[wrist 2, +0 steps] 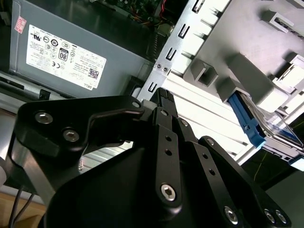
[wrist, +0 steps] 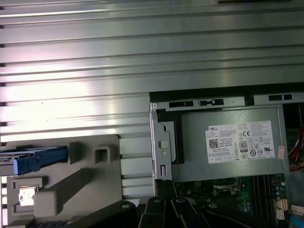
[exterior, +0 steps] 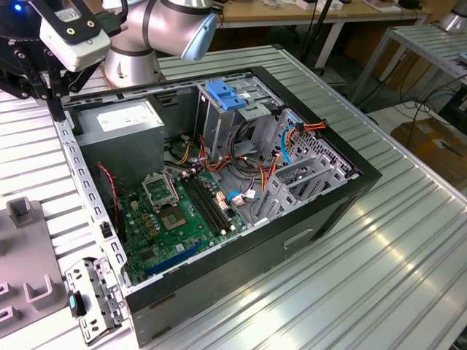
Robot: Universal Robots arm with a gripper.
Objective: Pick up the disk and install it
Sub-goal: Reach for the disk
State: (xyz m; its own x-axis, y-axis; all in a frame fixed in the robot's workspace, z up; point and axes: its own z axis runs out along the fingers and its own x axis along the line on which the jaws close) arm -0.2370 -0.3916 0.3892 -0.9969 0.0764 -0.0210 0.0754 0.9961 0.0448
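Locate the disk (wrist 2: 247,121) (wrist: 40,160) in both wrist views: it rests in the grey fixture (wrist 2: 247,71) (wrist: 95,185) on the ribbed metal table (wrist: 142,47), outside the computer case (exterior: 292,240), with its blue carrier rail facing the gripper. Note that the disk sits off to one side of the gripper (wrist 2: 159,95) (exterior: 55,109) and well apart from it; nothing touches it. Observe that the gripper's jaws are drawn together at the tips with nothing between them. In the second wrist view the tips hang just above the perforated metal frame rail (wrist 2: 168,52) (exterior: 80,175) that borders the open case, so the fixture side of that rail lies on one flank of the gripper and the case interior on the other. Find the grey power supply (wrist 2: 76,52) (wrist: 232,142) (exterior: 124,120) just beyond the rail, on the gripper's case side and close beneath it. Farther from the gripper inside the case, you see the green motherboard (exterior: 175,219) and, past it, the metal drive cage topped by a pale-blue latch plate (exterior: 225,95).
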